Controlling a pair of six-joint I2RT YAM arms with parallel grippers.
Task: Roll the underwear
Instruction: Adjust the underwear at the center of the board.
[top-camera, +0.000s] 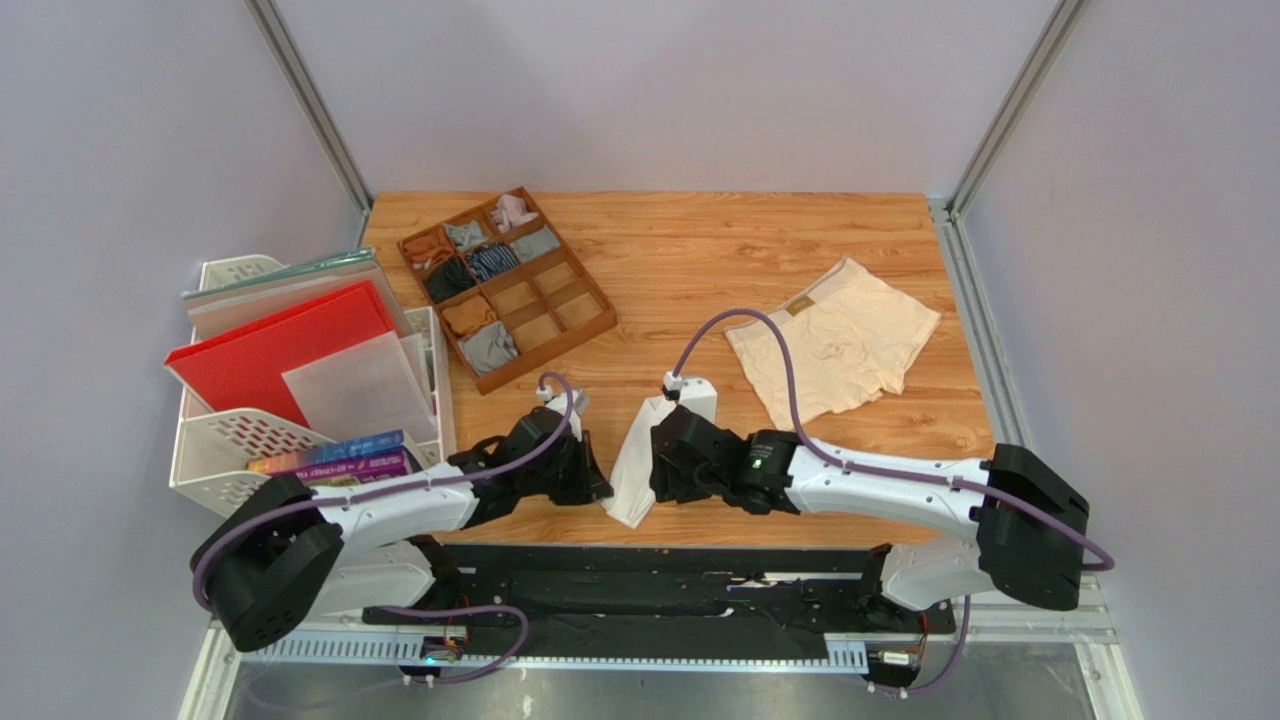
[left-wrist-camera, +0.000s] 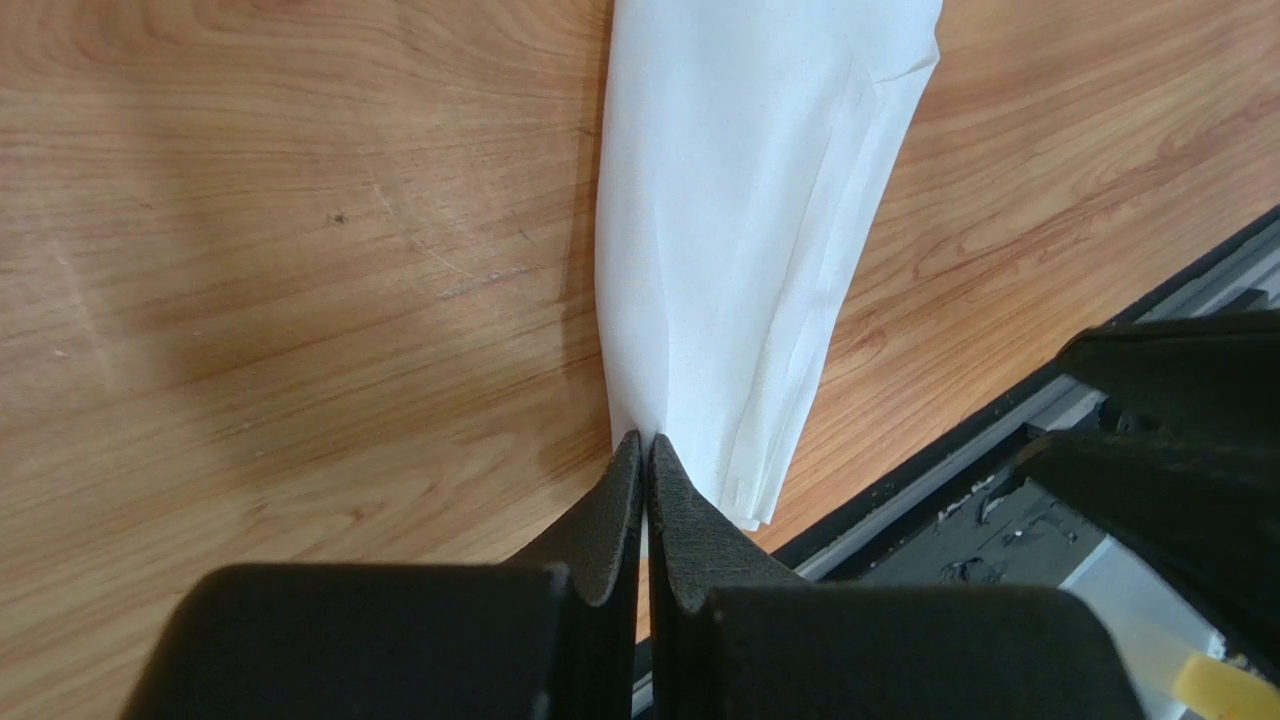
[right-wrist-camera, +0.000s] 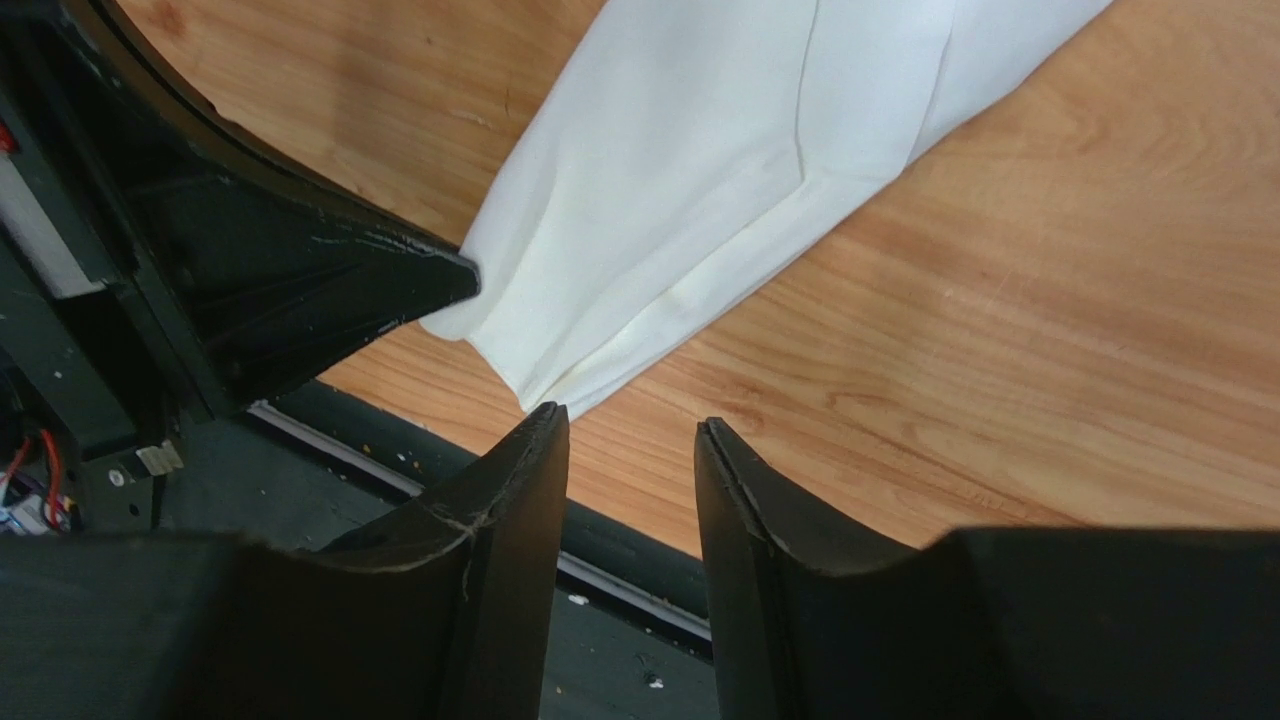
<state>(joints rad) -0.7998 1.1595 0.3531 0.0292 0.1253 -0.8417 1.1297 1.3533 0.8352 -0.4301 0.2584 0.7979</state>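
While on the table (top-camera: 676, 255), 1 white brief (top-camera: 639, 458), 1 cream-beige brief (top-camera: 834, 338)

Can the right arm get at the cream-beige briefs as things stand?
Probably yes. The right gripper is open and empty beside the white briefs, and the cream-beige briefs lie flat on the table on its own side, with only its own cable arcing over their edge.
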